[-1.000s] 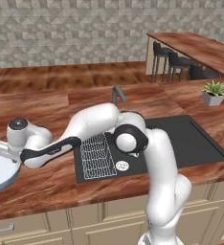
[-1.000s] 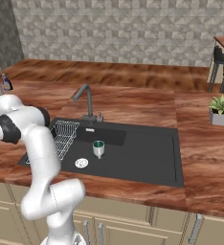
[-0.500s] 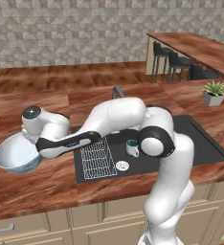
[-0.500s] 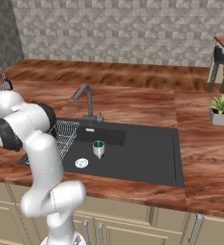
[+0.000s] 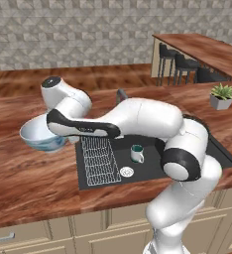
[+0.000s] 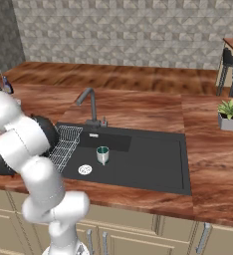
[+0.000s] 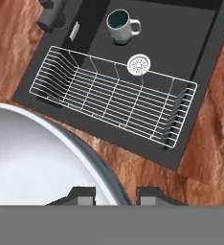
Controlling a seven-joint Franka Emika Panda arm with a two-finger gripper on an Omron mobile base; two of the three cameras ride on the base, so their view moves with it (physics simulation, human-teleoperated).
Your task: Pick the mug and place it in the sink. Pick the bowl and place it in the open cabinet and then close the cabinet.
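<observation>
The white bowl with its pale blue pattern hangs above the wooden counter, just left of the sink. My gripper is shut on the bowl's rim, one finger inside and one outside; the bowl takes up the lower left of the hand view. A teal mug stands upright on the floor of the black sink, also seen from the right base as the mug and from the hand as the mug. The cabinet is in view below the counter.
A white wire rack lies in the sink's left part, beside the round drain. The dark faucet rises behind the basin. A potted plant stands on the counter at the right; bar stools stand beyond.
The arm has swung the bowl up and to the right, from the far left counter edge toward the sink. The mug has stayed in place.
</observation>
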